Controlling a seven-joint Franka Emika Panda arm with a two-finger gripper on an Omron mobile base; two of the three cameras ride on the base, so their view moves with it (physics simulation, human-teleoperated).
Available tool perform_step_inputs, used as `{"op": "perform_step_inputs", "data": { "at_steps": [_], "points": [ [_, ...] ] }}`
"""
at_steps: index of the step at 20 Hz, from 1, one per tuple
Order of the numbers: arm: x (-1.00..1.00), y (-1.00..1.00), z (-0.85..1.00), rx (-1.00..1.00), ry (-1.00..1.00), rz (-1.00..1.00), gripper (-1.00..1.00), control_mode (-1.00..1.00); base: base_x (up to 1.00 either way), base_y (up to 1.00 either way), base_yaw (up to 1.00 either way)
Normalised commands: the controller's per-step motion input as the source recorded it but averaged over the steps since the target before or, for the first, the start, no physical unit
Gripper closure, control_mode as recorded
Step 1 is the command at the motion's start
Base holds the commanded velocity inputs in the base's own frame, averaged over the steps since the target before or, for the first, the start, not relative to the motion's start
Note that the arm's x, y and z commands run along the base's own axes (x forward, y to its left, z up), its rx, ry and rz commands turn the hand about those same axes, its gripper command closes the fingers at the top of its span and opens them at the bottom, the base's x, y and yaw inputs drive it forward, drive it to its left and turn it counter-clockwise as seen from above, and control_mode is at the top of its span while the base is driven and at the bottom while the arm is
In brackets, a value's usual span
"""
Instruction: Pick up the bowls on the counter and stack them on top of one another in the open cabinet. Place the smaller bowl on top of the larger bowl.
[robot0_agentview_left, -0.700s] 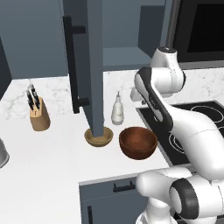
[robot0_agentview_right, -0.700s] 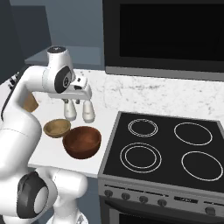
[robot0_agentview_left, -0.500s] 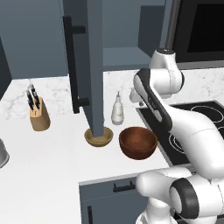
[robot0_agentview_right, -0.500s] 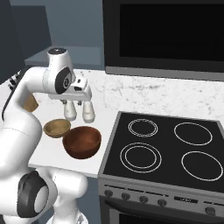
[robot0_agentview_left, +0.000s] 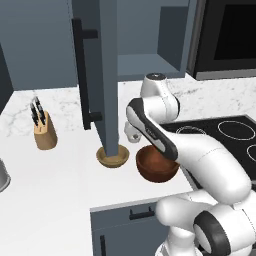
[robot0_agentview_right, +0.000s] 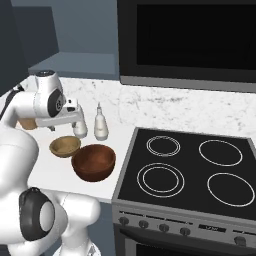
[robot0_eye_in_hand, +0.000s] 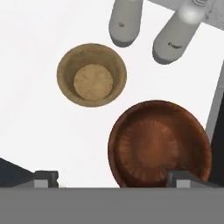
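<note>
Your end effector (robot0_eye_in_hand: 111, 179) sits at the bottom of the hand view, its tips spread wide apart and holding nothing. Just above it, the big brown bowl (robot0_eye_in_hand: 159, 146) rests on the white bench (robot0_eye_in_hand: 30, 118). The small tan bowl (robot0_eye_in_hand: 92, 75) sits close beside it, up and left. Two grey shakers (robot0_eye_in_hand: 177, 31) stand at the top.

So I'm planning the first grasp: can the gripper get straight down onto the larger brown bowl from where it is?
No. The gripper hangs off to the left of the larger bowl, jaws apart, nothing between. The smaller bowl and two shakers stand apart from it.
</note>
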Motion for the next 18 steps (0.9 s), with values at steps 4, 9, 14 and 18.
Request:
{"op": "perform_step_inputs", "data": {
  "at_steps": [4, 9, 14, 18],
  "points": [
    [0.03, 0.69, -0.35, -0.06, 0.05, 0.44, -1.00, -1.00, 0.00, 0.00, 0.00],
    [0.29, 0.49, -0.34, -0.05, 0.09, 0.30, -1.00, -1.00, 0.00, 0.00, 0.00],
    [0.23, 0.18, -0.70, -0.05, 0.02, 0.04, -1.00, -1.00, 0.00, 0.00, 0.00],
    [0.07, 0.15, -0.88, -0.05, 0.00, 0.00, -1.00, -1.00, 0.00, 0.00, 0.00]
  ]
}}
